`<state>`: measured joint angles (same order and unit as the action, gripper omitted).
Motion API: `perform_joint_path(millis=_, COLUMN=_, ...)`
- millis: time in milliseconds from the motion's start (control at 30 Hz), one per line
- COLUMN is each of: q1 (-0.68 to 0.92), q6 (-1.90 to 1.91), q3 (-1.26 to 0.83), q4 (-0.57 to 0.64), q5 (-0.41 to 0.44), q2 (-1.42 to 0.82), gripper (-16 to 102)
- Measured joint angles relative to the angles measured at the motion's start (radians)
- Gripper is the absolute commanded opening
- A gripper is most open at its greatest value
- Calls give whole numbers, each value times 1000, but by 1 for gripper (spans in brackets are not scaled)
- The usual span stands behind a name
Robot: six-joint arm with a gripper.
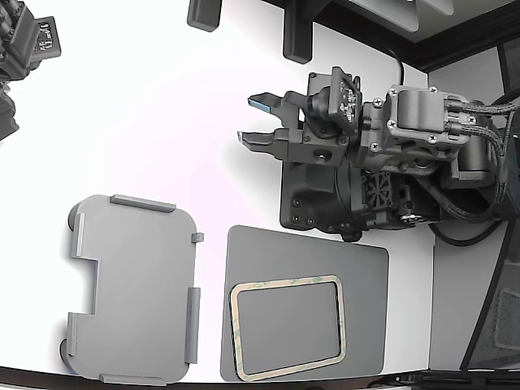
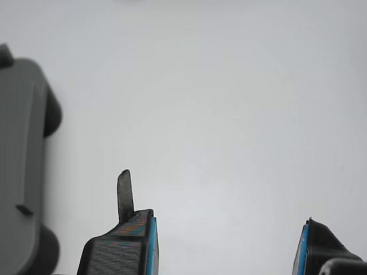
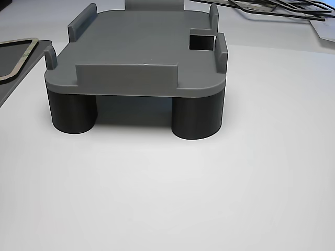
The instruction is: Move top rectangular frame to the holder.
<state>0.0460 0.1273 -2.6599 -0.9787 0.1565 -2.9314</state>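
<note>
Gripper [image 1: 253, 120]: fingers apart w/ nothing between; hovers over bare white table [image 1: 162, 122], pointing toward exterior view's left; wrist view shows both fingertips [image 2: 135, 240] w/ blue pads, wide gap, only tabletop in between
Frame [image 1: 288, 327]: top rectangular frame, thin tan ring w/ faint greenish marks; lies flat on dark grey mat [image 1: 357, 276], toward mat's near-left part in exterior view; open centre shows mat through it; well apart from gripper
Holder [image 1: 134, 288]: light grey tray w/ raised edge tabs + stepped notch on its exterior-view left side; sits on table just beside mat, on exterior view's left; nothing lying in it
Exterior view only: whole layout; arm body [image 1: 390, 162] above mat's upper edge; dark objects at upper-left corner + along top edge, can't tell what
Wrist view: pad colour, gap btwn fingers; slice of holder [image 2: 23, 172] at picture edge w/ dark round feet
Other view only: holder [image 3: 141, 47] stands raised on dark cylindrical legs [image 3: 198, 117]; square cut-out near one tab; corner of frame [image 3: 18, 63] on mat at far edge; gripper not seen there
</note>
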Motion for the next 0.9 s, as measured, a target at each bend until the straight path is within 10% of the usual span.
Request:
perform_joint_path(millis=367, q1=41, q6=-84, q3=-8, q4=247, q5=-21, q2=28, gripper=100)
perform_joint_path(millis=900, q1=537, q6=270, q3=459, q4=-167, q5=183, q2=526, gripper=100)
